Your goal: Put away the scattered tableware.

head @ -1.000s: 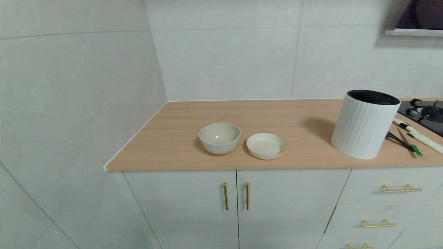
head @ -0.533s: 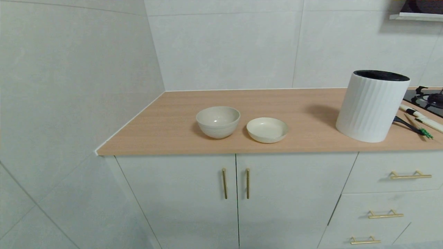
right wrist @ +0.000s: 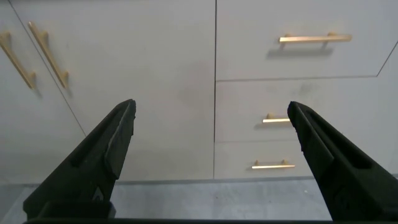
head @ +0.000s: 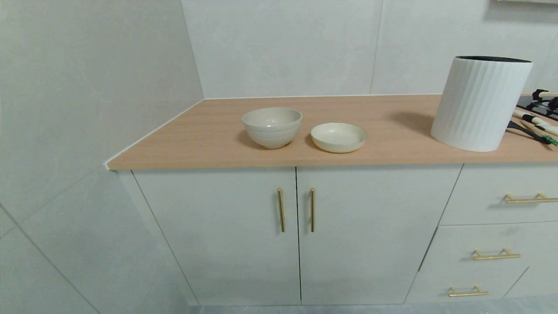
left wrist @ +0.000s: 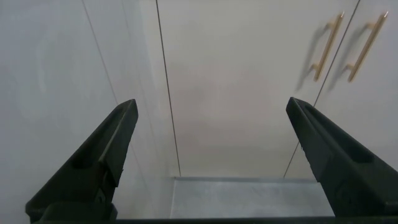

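The left gripper (left wrist: 214,158) is hanging released, jaws wide apart, facing the pale grey left cabinet door (head: 218,235). The door's slim brass bar handle (head: 281,209) is sitting at the upper right of the left wrist frame.

In the head view, the deep beige ribbed ceramic bowl (head: 272,126) is standing upright at the centre of the wooden countertop (head: 187,144). The shallow cream dish (head: 339,137) is lying just beside it to the right, apart from it. At the right of the frame, the tall white ribbed cylindrical holder (head: 481,104) is standing. A few long-handled utensils (head: 534,126) are lying past it at the edge. The right gripper (right wrist: 214,158) is likewise hanging open before the cabinet front, drawers with brass pulls (right wrist: 315,39) showing in the upper right of its frame.

The step looks like settling in front of the cabinet before anything is grasped. To do it well, the robot should be squaring up so one open gripper is lining up with a door handle, jaws straddling the bar, and pulling straight outward.

Compared with the earlier pictures, the whole head view is shifting: the countertop is sitting higher in the frame and looking flatter, and more cabinet front is showing. That is the camera moving; bowl, dish and holder are keeping their places relative to one another.
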